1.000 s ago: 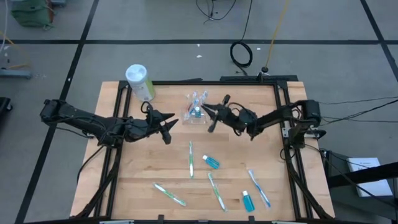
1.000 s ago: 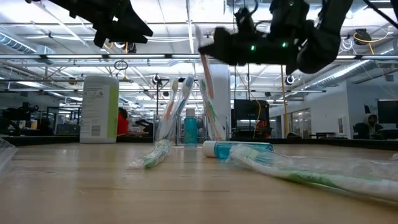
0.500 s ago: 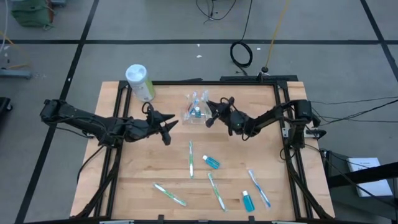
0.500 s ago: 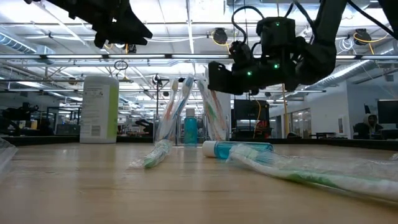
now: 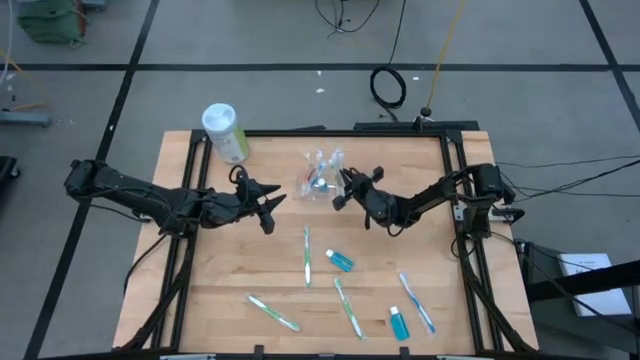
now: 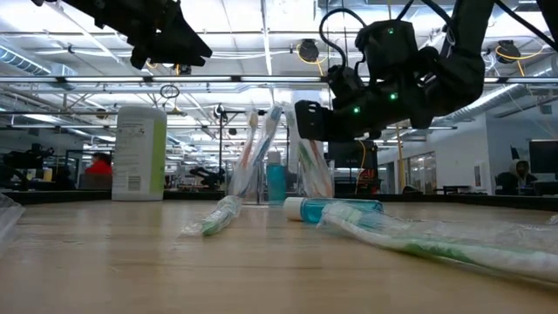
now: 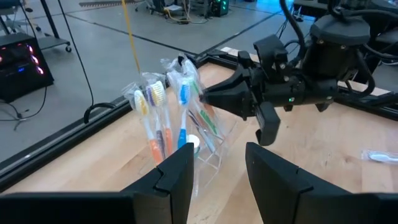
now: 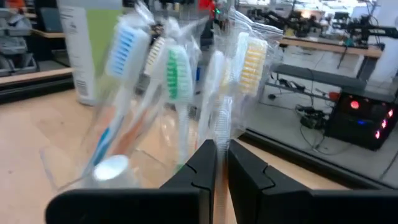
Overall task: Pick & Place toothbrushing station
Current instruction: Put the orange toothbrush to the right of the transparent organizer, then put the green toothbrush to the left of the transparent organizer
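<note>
While upright, toothbrushing station (image 5: 318,180) brushes pointing up, right hand (image 5: 341,187) pinching it, left hand (image 5: 268,202) spread.

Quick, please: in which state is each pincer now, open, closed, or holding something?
Left pincer: open, holding nothing, hovering left of the small clear plastic toothbrush holder.
Right pincer: nearly shut at the holder; a grip cannot be told.

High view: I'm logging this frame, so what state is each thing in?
toothbrushing station: upright, on the table
right hand: shut on a wrapped toothbrush in it
left hand: open, empty
green cylinder: upright, lid on
loose toothbrushes: lying flat
</note>
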